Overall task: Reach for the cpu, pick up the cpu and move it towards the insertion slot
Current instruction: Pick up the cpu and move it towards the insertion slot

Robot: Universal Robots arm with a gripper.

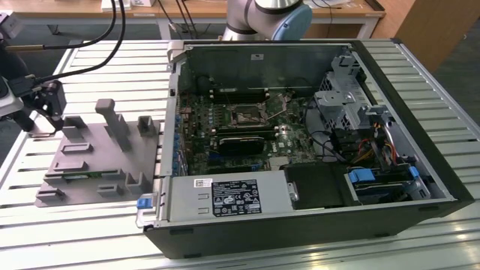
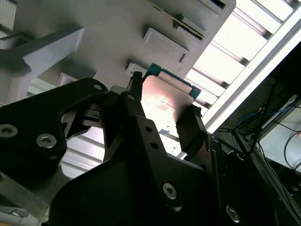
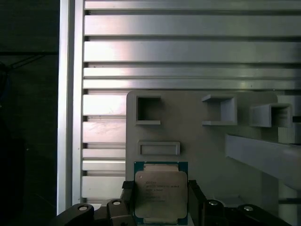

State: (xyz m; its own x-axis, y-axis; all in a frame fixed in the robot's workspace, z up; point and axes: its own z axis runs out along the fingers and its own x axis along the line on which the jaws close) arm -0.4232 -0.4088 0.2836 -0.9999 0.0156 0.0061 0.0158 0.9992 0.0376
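while clamped, cpu (image 3: 161,195) gleams silver, teal-edged

the black two-fingered tool (image 1: 44,121) hangs at the exterior view's far left with its fingers pointing down, carried on a pale grey wrist (image 1: 8,98) just behind it. the arm's silver-grey tubular joint with a pale blue end cap (image 1: 270,14) stands well apart from the tool, toward the exterior view's right.

in both wrist views the tool (image 3: 161,203) has its two slim black fingers (image 2: 190,129) parallel. one sits on each side of a small flat square silver-topped cpu (image 3: 160,190), and each touches an opposite edge, so the jaws are closed on it. behind the fingers, the tool's broad black bolted body (image 2: 155,188) spreads wide.
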